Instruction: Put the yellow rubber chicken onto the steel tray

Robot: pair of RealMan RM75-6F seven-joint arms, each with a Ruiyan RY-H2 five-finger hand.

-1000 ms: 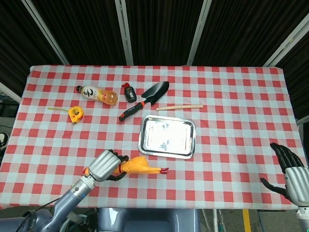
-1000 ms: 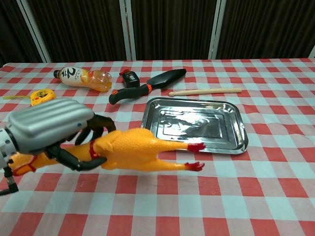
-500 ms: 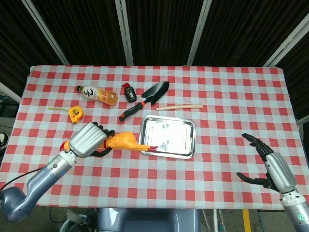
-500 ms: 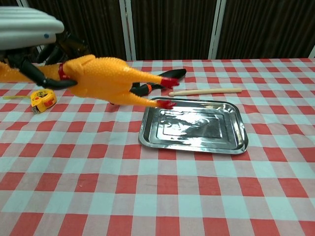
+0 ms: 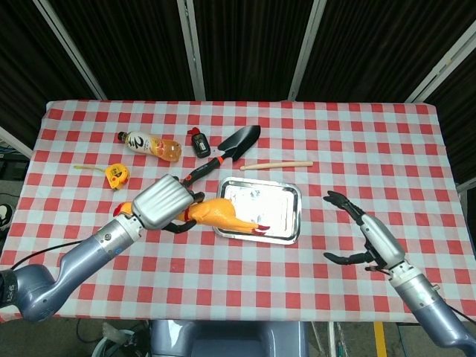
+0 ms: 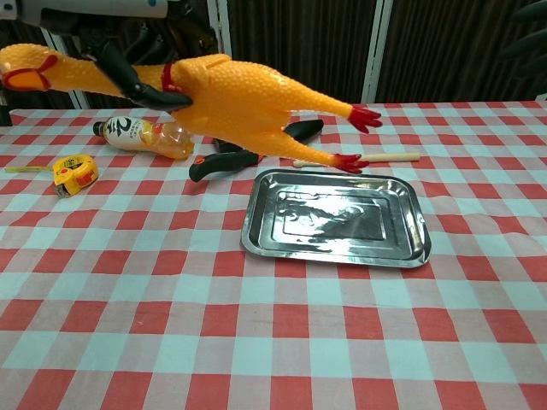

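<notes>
The right hand (image 5: 364,236) is held high over the checked tablecloth (image 5: 357,141) with fingers spread, holding nothing. The left hand (image 5: 165,204) grips the yellow rubber chicken (image 5: 220,214) around its neck, lifted clear of the cloth, its red feet reaching out from the hand over the steel tray (image 5: 286,225). Beyond that hand lie a trowel (image 5: 227,152), a bottle (image 5: 151,145) and a yellow tape measure (image 5: 116,176).

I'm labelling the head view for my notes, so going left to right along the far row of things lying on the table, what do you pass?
Tape measure → drink bottle → small black device → trowel → wooden stick.
</notes>
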